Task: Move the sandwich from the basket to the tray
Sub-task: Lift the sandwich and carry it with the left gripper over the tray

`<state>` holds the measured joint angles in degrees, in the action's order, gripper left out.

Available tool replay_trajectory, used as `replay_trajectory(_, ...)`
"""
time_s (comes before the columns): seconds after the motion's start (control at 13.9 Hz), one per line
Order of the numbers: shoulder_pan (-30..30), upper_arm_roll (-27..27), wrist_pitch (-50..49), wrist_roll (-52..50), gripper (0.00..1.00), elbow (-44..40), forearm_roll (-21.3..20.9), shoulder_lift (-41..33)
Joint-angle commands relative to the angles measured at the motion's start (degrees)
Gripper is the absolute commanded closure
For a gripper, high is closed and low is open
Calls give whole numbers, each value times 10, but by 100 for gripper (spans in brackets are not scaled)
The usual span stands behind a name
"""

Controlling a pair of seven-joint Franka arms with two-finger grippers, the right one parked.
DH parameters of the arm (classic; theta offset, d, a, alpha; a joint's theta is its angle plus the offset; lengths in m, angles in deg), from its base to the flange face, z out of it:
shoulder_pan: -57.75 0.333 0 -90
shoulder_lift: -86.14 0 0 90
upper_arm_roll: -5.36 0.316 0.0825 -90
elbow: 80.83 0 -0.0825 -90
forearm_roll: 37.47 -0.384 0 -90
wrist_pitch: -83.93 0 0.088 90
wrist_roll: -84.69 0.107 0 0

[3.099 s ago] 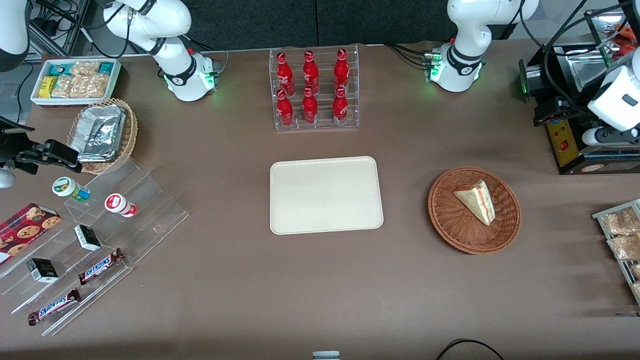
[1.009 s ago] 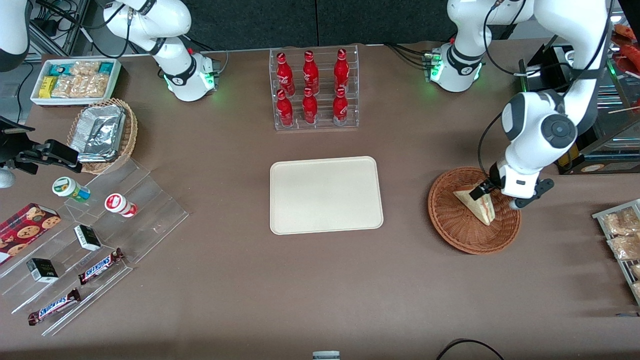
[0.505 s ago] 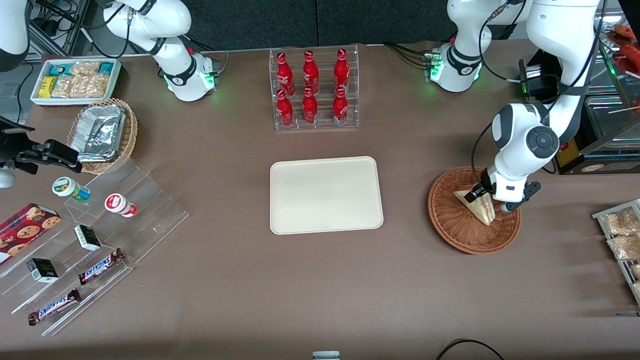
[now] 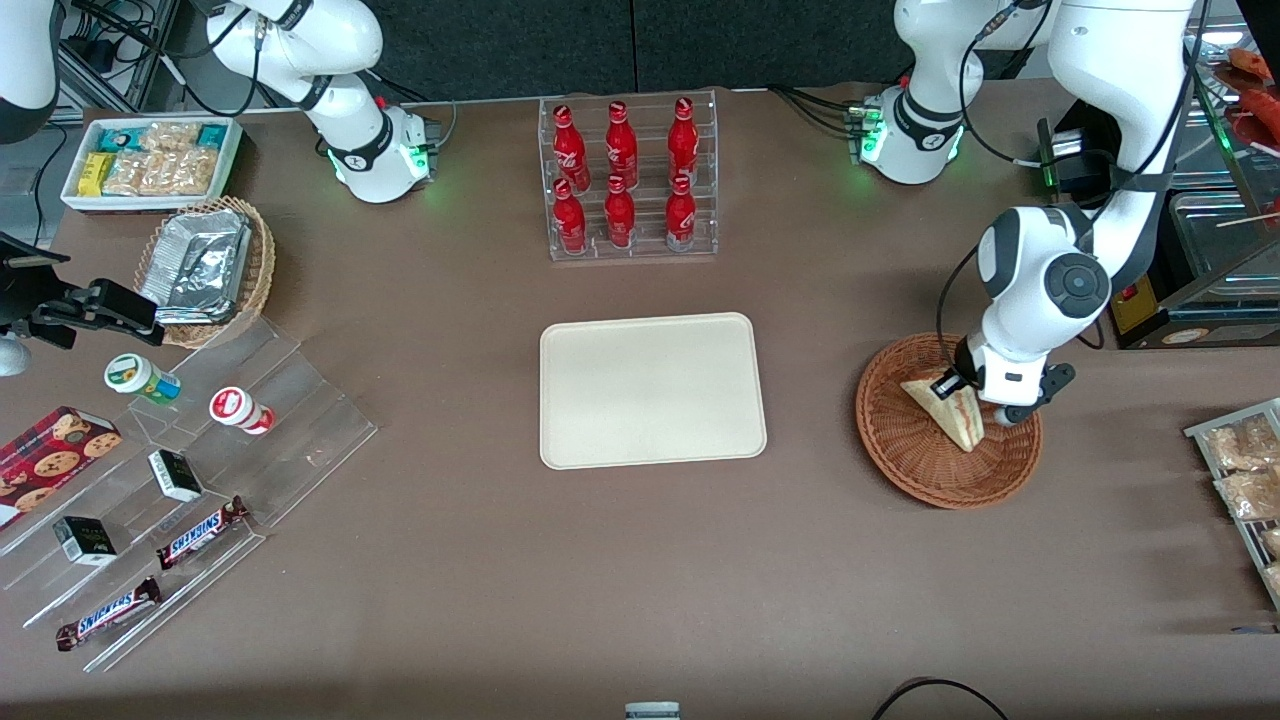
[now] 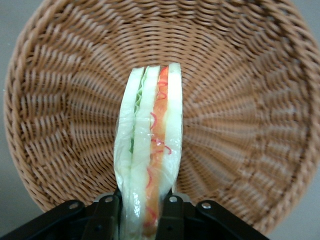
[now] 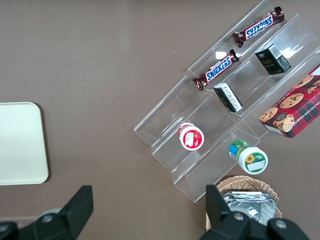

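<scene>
Front view: brown table (image 4: pixel 600 560), gripper (image 4: pixel 975 402) clamping sandwich (image 4: pixel 945 415) in basket (image 4: pixel 905 450).

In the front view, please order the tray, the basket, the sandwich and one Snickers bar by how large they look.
1. tray
2. basket
3 and 4. sandwich and Snickers bar: they look alike, so I do not rank them.
The gripper is shut on the sandwich, in the basket.
</scene>
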<state>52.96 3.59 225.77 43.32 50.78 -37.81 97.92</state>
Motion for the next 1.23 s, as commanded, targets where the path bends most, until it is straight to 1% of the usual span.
replay_trajectory(0.0,-15,0,-86,-13,100,-61,-9,-8)
replay_trajectory(0.14,-35,0,-159,-12,100,-115,-10,-4)
replay_trajectory(0.29,-57,0,-201,-13,100,-146,-22,-4)
replay_trajectory(0.36,-69,-1,-208,-12,100,-152,-27,-4)
replay_trajectory(0.58,-133,-1,-210,-11,100,-172,-29,6)
replay_trajectory(0.79,-202,-1,-210,-14,100,-209,-27,39)
replay_trajectory(1.01,-259,-1,-210,-21,100,-279,-19,96)
replay_trajectory(1.08,-281,-2,-210,-24,100,-309,-7,121)
replay_trajectory(1.15,-298,-1,-210,-31,100,-333,14,140)
